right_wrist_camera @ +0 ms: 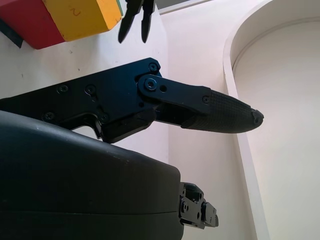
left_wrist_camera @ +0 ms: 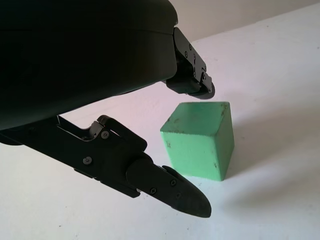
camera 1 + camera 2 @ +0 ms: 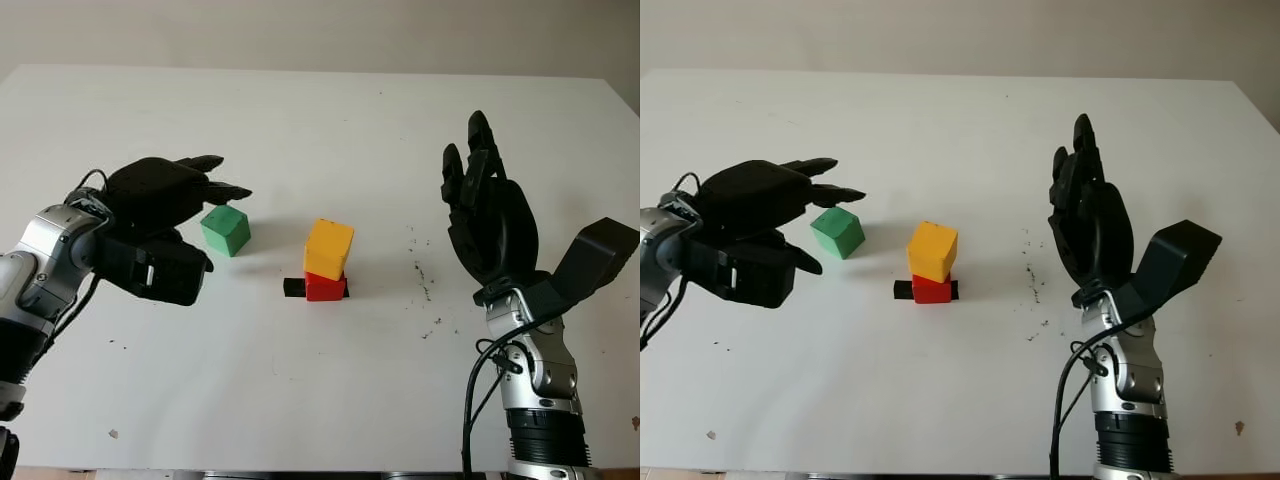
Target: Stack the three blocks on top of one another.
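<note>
Both hands sit nearest the camera, one at each side of the white table (image 3: 320,110). Near its middle, the yellow block (image 3: 328,249) rests on top of the red block (image 3: 325,288), twisted a little against it, and a small black piece (image 3: 293,287) sticks out on both sides of the red block. The green block (image 3: 224,230) stands alone on the table to the left of that pair, well apart from it.

The left hand (image 3: 160,225) is open and holds nothing; it hovers just beside the green block, its fingers (image 3: 225,190) reaching over the block's far side, with a gap showing between them and the block in the left wrist view. The right hand (image 3: 487,215) is open and empty, held upright to the right of the pair, well apart from it. Dark specks (image 3: 425,285) dot the table between that hand and the stacked blocks.
</note>
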